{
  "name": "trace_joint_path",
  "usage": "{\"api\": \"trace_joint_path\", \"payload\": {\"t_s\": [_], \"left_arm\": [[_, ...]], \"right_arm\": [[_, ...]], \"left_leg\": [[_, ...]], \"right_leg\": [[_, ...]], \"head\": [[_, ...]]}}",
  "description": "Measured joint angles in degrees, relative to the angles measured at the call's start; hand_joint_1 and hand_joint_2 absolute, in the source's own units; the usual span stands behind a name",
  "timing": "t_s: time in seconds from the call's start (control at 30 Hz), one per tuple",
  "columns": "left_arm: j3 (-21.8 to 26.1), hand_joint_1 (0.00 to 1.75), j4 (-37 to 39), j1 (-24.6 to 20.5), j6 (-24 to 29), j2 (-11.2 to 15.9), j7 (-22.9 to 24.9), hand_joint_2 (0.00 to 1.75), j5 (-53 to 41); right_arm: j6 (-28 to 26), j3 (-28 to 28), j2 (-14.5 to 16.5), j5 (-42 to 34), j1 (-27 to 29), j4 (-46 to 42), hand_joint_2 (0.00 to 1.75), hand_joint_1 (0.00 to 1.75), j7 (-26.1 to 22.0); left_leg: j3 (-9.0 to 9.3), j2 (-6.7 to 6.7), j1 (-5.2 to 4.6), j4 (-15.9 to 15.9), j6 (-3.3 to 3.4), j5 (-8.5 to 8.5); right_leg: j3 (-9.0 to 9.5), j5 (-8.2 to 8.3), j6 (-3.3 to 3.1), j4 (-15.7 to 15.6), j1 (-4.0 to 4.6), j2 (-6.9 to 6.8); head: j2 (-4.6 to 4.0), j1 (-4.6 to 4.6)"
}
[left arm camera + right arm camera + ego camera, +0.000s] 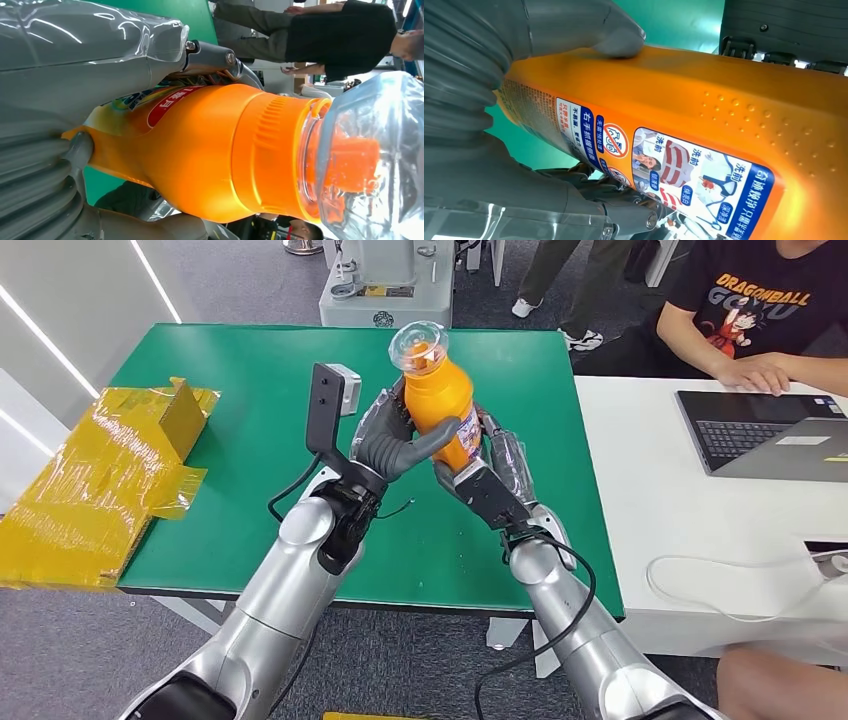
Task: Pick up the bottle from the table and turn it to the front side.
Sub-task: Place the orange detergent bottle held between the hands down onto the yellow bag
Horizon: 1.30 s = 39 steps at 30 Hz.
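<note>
Green counter (250,440) spans frame centre. Orange bottle (442,400) is lifted above it, centre-top, long axis near upright w/ cap up. Left robot hand (392,440) & right robot hand (490,475) both grip the body from opposite sides.

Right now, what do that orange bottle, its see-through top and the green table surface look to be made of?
Bottle: probably opaque glossy plastic, with moulded ridges and raised dots, plus a printed label. Clear cap: likely transparent hard plastic, since the orange nozzle shows through. Green table: a matte covering; material unclear. Left hand and right hand hold the bottle.
</note>
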Motion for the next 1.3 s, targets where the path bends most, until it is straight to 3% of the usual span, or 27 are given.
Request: {"api": "trace_joint_path", "payload": {"t_s": [0.37, 0.5, 0.83, 1.3], "left_arm": [[0.0, 1.75, 2.0, 0.0, 0.5, 0.0, -1.1, 1.75, -0.3], [0.1, 1.75, 2.6, 0.0, 0.6, -0.1, -1.5, 1.75, -0.4], [0.2, 1.75, 3.2, 0.0, 0.9, -0.1, -1.6, 1.75, 0.0], [1.6, 1.75, 4.0, 0.1, 3.0, 0.1, -2.4, 1.75, 0.2]], "right_arm": [[-0.2, -0.7, 0.4, 0.2, -0.3, 2.4, 1.75, 1.75, -0.5], [-0.6, -0.9, 0.5, 0.7, -0.4, 3.1, 1.75, 0.01, -0.2], [-3.5, -1.0, 0.9, 2.9, -1.9, 4.6, 1.75, 0.0, 3.2], [-4.9, -1.2, 0.9, 2.9, -1.7, 5.2, 1.75, 0.0, 2.6]], "left_leg": [[0.0, 0.0, 0.0, 0.0, 0.0, 0.0], [0.0, 0.0, 0.0, 0.0, 0.0, 0.0], [0.0, 0.0, 0.0, 0.0, 0.0, 0.0], [0.0, 0.01, 0.0, 0.0, 0.0, 0.0]], "right_leg": [[0.0, 0.0, 0.0, 0.0, 0.0, 0.0], [0.0, 0.0, 0.0, 0.0, 0.0, 0.0], [0.0, 0.0, 0.0, 0.0, 0.0, 0.0], [0.0, 0.0, 0.0, 0.0, 0.0, 0.01]], "head": [[0.0, 0.0], [0.0, 0.0], [0.0, 0.0], [0.0, 0.0]]}}
